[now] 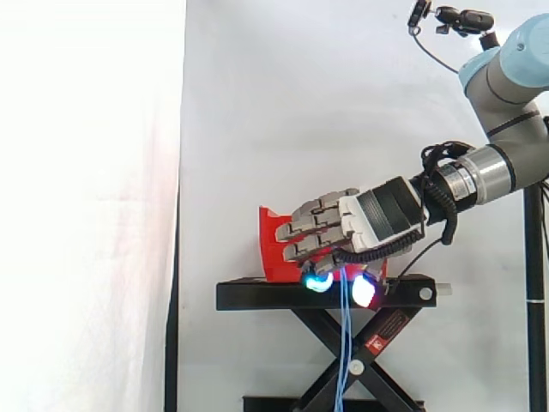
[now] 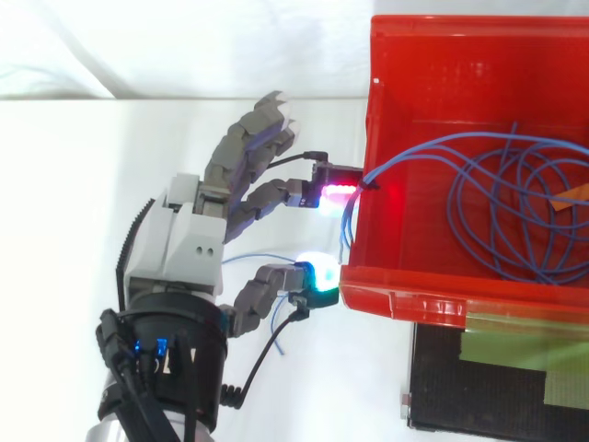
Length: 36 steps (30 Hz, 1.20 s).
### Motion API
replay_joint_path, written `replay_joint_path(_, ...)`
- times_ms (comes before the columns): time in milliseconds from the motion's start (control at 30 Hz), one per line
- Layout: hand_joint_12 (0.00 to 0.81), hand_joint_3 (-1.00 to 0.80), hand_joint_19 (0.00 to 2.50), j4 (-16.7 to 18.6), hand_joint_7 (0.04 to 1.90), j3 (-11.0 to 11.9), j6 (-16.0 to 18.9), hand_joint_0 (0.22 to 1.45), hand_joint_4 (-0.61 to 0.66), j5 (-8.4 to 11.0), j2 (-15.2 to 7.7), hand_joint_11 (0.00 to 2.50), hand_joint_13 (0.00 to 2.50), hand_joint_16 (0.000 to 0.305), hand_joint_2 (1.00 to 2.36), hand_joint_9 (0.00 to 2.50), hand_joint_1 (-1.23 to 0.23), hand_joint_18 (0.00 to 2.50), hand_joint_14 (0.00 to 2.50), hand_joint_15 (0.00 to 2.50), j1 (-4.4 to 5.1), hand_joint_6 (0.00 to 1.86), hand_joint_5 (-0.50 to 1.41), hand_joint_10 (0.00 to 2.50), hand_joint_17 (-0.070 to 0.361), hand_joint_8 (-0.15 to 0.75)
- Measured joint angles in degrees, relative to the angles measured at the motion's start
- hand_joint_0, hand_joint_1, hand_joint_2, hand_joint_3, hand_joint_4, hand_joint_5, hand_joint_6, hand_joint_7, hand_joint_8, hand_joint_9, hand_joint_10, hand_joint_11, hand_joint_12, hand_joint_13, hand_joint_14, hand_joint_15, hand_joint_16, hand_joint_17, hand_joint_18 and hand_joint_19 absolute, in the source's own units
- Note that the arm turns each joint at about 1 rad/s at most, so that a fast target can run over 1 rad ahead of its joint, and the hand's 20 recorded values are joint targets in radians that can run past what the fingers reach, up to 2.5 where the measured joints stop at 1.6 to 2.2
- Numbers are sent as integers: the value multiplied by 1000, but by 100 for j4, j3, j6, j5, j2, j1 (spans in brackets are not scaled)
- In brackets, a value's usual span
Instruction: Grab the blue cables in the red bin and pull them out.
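Cables, thin and blue, coiled in red bin, strands hanging over its wall, close to the open hand's fingertips

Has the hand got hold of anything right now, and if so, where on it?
Cannot tell. The blue cables drape over the wall of the red bin right beside the hand, but no grip on them shows.

The red bin is cut off at the top view's right edge, as are the blue cables inside it; from the side, much of it is hidden behind the hand.
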Motion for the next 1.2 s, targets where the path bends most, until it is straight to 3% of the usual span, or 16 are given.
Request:
replay_joint_path(433,307,-1000,532,320,764,-201,77,821,253,-124,0,284,269,40,1000,471,-794,287,10,268,6,8,766,9,90,240)
replay_joint_path(1200,307,-1000,532,167,762,-202,45,826,245,-238,0,284,274,40,1000,471,-797,289,10,269,-28,7,771,9,90,239)
